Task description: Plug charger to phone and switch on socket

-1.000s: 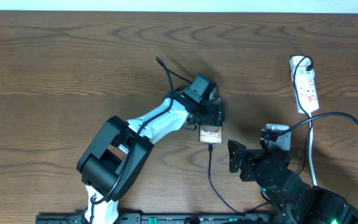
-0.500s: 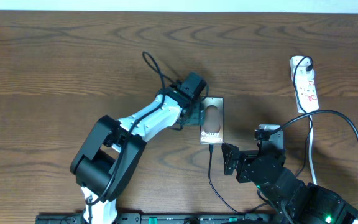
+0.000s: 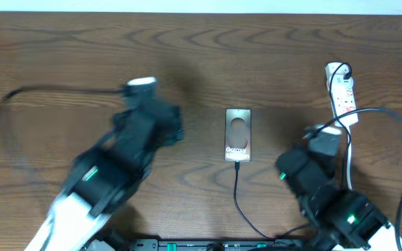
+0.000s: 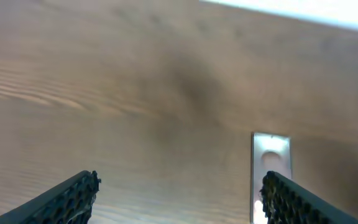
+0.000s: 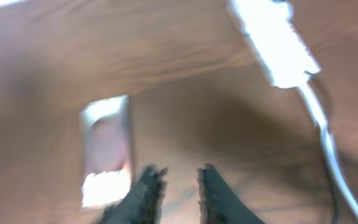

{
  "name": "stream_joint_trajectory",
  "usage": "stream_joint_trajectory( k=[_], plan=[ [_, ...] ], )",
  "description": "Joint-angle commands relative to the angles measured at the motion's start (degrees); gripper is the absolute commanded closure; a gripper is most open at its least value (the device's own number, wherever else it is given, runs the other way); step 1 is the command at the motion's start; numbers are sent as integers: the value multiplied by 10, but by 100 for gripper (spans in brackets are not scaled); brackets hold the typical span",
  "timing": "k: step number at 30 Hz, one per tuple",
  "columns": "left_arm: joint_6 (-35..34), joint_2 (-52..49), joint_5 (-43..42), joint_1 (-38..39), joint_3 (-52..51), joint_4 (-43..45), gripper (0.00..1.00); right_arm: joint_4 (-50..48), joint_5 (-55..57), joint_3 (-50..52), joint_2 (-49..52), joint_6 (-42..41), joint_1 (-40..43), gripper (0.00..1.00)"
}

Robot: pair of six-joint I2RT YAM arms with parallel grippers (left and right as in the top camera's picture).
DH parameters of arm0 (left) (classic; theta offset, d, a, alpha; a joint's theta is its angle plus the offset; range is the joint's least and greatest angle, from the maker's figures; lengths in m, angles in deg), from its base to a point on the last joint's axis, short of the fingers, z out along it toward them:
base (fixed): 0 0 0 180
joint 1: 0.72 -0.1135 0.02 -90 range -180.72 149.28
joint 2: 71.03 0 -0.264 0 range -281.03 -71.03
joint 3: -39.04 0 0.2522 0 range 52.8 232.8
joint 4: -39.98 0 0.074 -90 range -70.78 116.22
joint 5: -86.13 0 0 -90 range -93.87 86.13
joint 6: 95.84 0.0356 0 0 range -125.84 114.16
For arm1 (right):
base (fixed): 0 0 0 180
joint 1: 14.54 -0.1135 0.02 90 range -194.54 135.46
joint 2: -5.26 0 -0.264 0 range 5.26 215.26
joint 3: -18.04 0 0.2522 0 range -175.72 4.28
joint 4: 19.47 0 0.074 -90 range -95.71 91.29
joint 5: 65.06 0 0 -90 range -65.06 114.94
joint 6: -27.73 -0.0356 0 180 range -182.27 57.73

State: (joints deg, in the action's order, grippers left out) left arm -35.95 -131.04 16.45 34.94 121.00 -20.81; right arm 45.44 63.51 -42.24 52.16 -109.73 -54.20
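The phone (image 3: 237,134) lies flat at mid-table, its "Galaxy" screen facing up. The charger (image 3: 236,192) runs as a thin black cable from the front edge up to the phone's near end, where its connector meets the phone. The white socket (image 3: 343,94) lies at the far right. My left gripper (image 3: 175,124), blurred, is left of the phone and open, with nothing between its fingers (image 4: 278,196); the phone (image 4: 270,155) shows beside the right finger. My right gripper (image 3: 285,166) is right of the phone. Its fingers (image 5: 148,186) are drawn close together, holding nothing, with the phone (image 5: 106,149) and socket (image 5: 272,40) ahead.
The socket's white cord (image 3: 347,157) runs toward the front edge, past my right arm. A black arm cable (image 3: 389,122) arcs above it. Another black cable (image 3: 40,90) loops over the left side. The table's far edge (image 3: 201,12) meets a white wall.
My left arm has swung away to the left, uncovering the phone. My right gripper has moved right, away from the cable, and its jaws have drawn together.
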Motion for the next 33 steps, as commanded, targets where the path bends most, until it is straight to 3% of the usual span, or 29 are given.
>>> stream_joint_trajectory(
  k=[1,9,14,17,24,27,33],
  plan=[
    [-5,90,48,-2,2,-22,14,-3,6,-14,-3,-23,118,99],
    [-5,246,48,-2,2,-22,14,-86,-204,-21,19,10,450,99],
    [-5,288,48,-2,2,-23,14,-98,-313,-40,116,22,568,99],
    [-5,294,48,-2,2,-23,14,-90,-338,-74,193,50,596,99],
    [-5,301,48,-9,2,-47,14,-8,-339,-264,417,105,607,99],
    [-5,325,48,-49,2,-78,14,16,-322,-345,497,112,607,99],
    [-5,409,48,-153,2,-146,14,12,-315,-409,581,115,607,99]
  ],
)
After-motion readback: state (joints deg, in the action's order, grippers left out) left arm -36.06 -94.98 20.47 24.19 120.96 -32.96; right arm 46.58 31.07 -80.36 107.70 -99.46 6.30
